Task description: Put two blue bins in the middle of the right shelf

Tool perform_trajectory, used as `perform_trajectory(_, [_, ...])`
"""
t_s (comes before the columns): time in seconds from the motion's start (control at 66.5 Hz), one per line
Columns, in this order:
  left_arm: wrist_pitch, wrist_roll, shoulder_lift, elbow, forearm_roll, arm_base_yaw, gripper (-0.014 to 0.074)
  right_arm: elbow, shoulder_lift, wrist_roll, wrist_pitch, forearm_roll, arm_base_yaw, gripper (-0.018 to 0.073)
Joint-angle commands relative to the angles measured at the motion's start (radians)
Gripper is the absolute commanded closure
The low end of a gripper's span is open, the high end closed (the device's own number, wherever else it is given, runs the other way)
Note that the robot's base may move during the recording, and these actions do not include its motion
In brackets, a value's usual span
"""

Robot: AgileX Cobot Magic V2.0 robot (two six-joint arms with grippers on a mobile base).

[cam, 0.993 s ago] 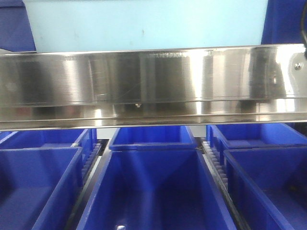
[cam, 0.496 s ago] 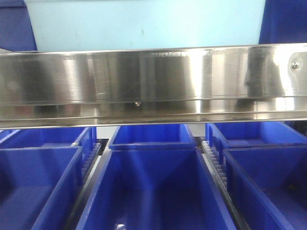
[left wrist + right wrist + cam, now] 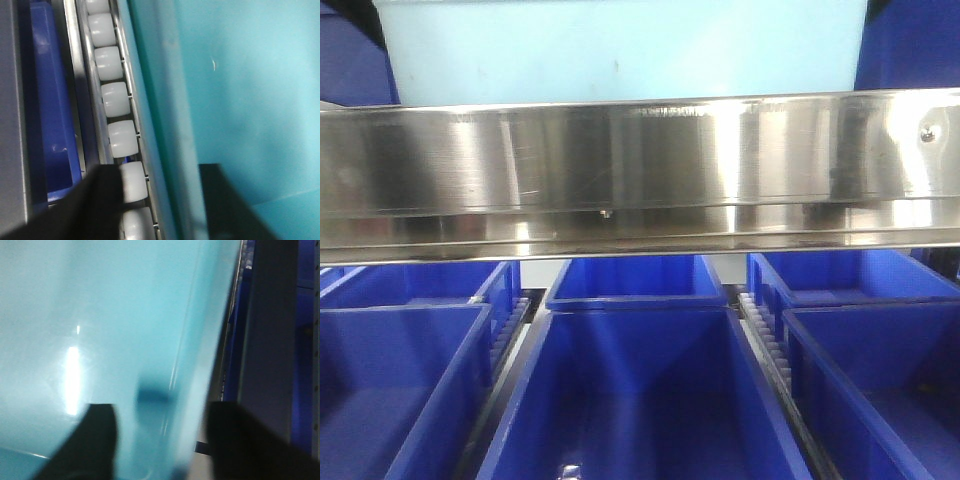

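Since a second ago the front view has shifted a little: the steel front rail (image 3: pixel 640 170) sits slightly higher in the picture, the screw (image 3: pixel 927 130) near its right end has slid leftward, and the light-blue bin (image 3: pixel 620 50) behind it looks a touch narrower.

From the front, that bin stands on the right shelf (image 3: pixel 440 235), on the level just behind and above the rail, its lower edge hidden by the steel. Below the rail, dark blue bins (image 3: pixel 635 390) fill the lower level in rows, with a white roller track (image 3: pixel 765 340) between two of them.

From the left wrist, the bin's side wall runs up the picture beside a line of white rollers (image 3: pixel 112 97), and a dark blue bin (image 3: pixel 50 100) lies beyond them. The left gripper (image 3: pixel 162 200) has one black finger on each side of the wall; whether they pinch it, I cannot tell.

From the right wrist, the picture is blurred. The pale bin fills most of it, with a grey upright post (image 3: pixel 270 340) alongside. The right gripper (image 3: pixel 162 440) likewise straddles the bin's wall, its grip impossible to judge.
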Motion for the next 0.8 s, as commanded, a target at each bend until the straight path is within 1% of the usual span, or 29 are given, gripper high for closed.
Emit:
perform_trajectory(0.0, [-0.024, 0.004, -0.006, 0.006, -0.008, -0.004, 0.0634, 0.007, -0.005, 0.001, -0.018, 0.0, -0.001, 0.0496])
perform_trajectory(0.03, [-0.029, 0.004, -0.006, 0.006, -0.011, -0.004, 0.0708, 0.007, -0.005, 0.001, -0.016, 0.0, -0.001, 0.0575])
perform_trajectory(0.09, [-0.028, 0.004, -0.006, 0.006, -0.011, -0.004, 0.0708, 0.007, -0.005, 0.001, -0.014, 0.0, -0.001, 0.0723])
perform_trajectory(0.301, [-0.022, 0.004, -0.006, 0.006, -0.013, -0.005, 0.0707, 0.007, -0.005, 0.004, -0.015, 0.002, -0.001, 0.0713])
perform_trajectory(0.466, [-0.024, 0.004, -0.033, 0.006, -0.03, -0.005, 0.0707, 0.005, -0.025, 0.004, -0.018, 0.003, -0.001, 0.0713])
perform_trajectory(0.572, [-0.036, 0.004, -0.072, 0.006, -0.041, -0.005, 0.0707, 0.005, -0.059, 0.004, -0.053, 0.003, -0.001, 0.0713])
perform_trajectory(0.707, [-0.077, 0.004, -0.14, 0.006, -0.046, -0.005, 0.0707, 0.001, -0.124, 0.004, -0.115, 0.003, -0.001, 0.0713])
perform_trajectory(0.782, [-0.098, 0.004, -0.177, 0.0, -0.047, -0.005, 0.0707, -0.02, -0.156, 0.004, -0.128, 0.003, -0.001, 0.0713])
